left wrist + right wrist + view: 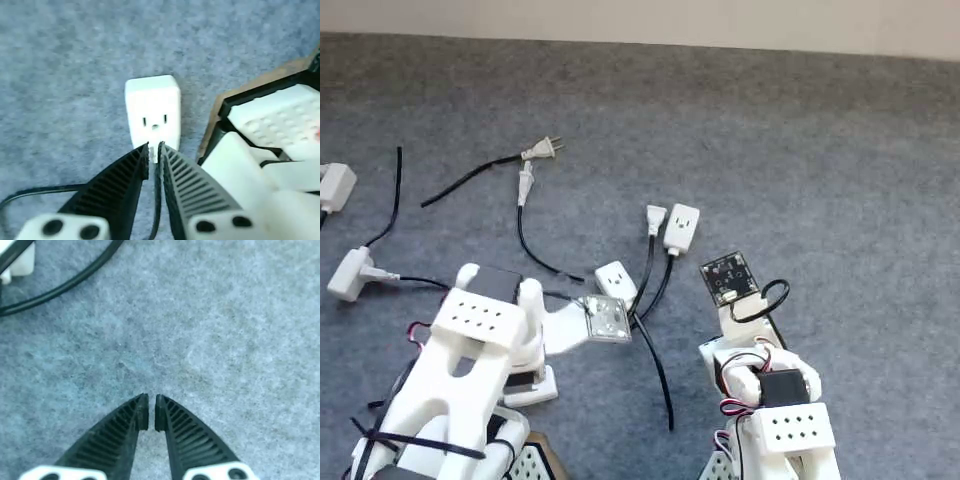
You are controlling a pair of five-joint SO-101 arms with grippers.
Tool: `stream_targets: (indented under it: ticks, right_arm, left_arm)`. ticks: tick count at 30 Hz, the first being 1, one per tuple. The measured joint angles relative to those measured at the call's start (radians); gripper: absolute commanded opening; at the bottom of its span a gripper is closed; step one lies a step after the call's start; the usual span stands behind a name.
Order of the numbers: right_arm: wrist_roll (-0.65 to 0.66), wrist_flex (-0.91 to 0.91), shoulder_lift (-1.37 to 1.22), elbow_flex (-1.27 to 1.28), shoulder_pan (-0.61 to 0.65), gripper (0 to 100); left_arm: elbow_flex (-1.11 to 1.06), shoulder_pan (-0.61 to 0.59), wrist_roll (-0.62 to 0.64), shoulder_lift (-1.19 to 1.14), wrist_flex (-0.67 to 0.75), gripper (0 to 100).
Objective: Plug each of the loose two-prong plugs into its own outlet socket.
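A white outlet socket (152, 117) lies face up on the grey carpet, just ahead of my left gripper (153, 152). The left fingers are closed on a thin black cord (157, 200) that runs back from the socket. In the high view this socket (616, 280) sits by the left gripper (608, 320). A second socket (681, 226) lies beside a white plug (655, 218). Two loose two-prong plugs (542, 150) (526, 180) lie farther back. My right gripper (151, 412) is shut and empty over bare carpet.
Two more white sockets (335, 185) (350, 272) lie at the far left with black cords. Black cords (655, 360) cross the carpet between the arms and also show in the right wrist view (60, 287). A white arm base (280, 120) stands close to the left gripper.
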State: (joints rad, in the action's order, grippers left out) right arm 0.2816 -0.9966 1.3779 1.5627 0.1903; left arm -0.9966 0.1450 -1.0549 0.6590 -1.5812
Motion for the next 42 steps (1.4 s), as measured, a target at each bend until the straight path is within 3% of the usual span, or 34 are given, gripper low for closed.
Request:
stream_targets:
  ticks: [7, 15, 22, 28, 32, 39, 42]
  right_arm:
    - [0.0, 0.0, 0.0, 0.0, 0.0, 3.7]
    - [0.0, 0.0, 0.0, 0.0, 0.0, 3.7]
    - [0.0, 0.0, 0.0, 0.0, 0.0, 3.7]
    - [0.0, 0.0, 0.0, 0.0, 0.0, 3.7]
    - [0.0, 0.0, 0.0, 0.0, 0.0, 3.7]
    - [0.0, 0.0, 0.0, 0.0, 0.0, 3.7]
    - [0.0, 0.0, 0.0, 0.0, 0.0, 3.7]
  left_arm:
    - [-0.012, 0.026, 0.017, 0.0, -0.037, 6]
    - [-0.054, 0.031, -0.14, 0.0, -0.035, 6]
    - [-0.176, -0.046, -0.146, 0.009, 0.219, 6]
    - [-0.186, -0.219, -0.15, -0.006, 0.483, 6]
    - [-0.153, -0.321, -0.172, 0.0, 0.575, 6]
    - [-0.051, -0.399, -0.184, -0.002, 0.583, 6]
    - [0.025, -0.397, -0.19, -0.002, 0.428, 6]
